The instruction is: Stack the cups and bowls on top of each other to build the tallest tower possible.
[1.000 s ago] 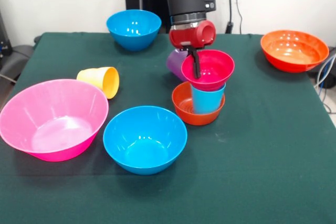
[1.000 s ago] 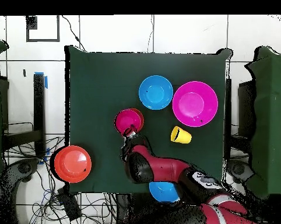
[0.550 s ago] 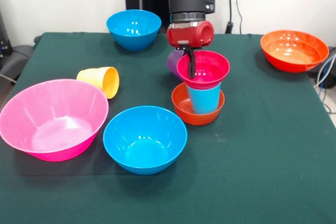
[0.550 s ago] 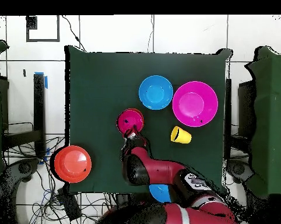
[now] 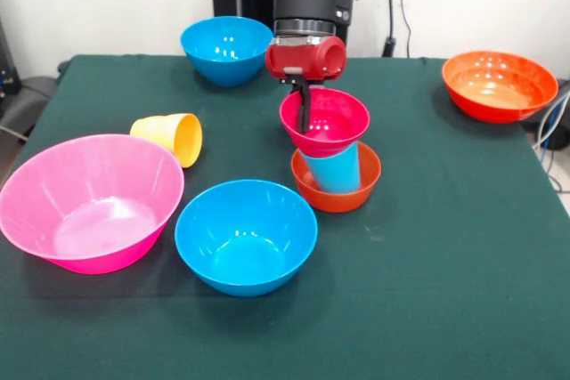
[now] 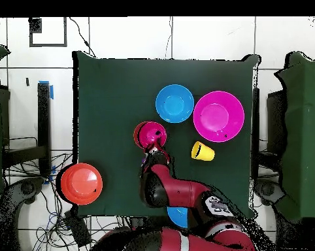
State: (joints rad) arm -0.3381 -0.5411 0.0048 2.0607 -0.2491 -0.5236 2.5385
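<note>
On the green worktop (image 5: 463,246) the big pink bowl (image 5: 89,202), two blue bowls (image 5: 245,235), wide orange bowl (image 5: 499,84) and tipped yellow cup (image 5: 169,137) are all lying loose, waiting to be stacked. The three-piece tower (image 5: 334,153) is standing mid-worktop: the small orange-red bowl (image 5: 335,193) is carrying the light blue cup (image 5: 334,169). The hand (image 5: 303,113) is gripping the rim of the small magenta bowl (image 5: 325,120), which is tilting off-centre on the cup, so most of the stacking looks left to do.

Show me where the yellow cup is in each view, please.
Front view: the yellow cup lies on its side at the left, just above the pink bowl.
Overhead view: the cup is right of centre, just below that bowl.
Shared landmark: the pink bowl.
</note>
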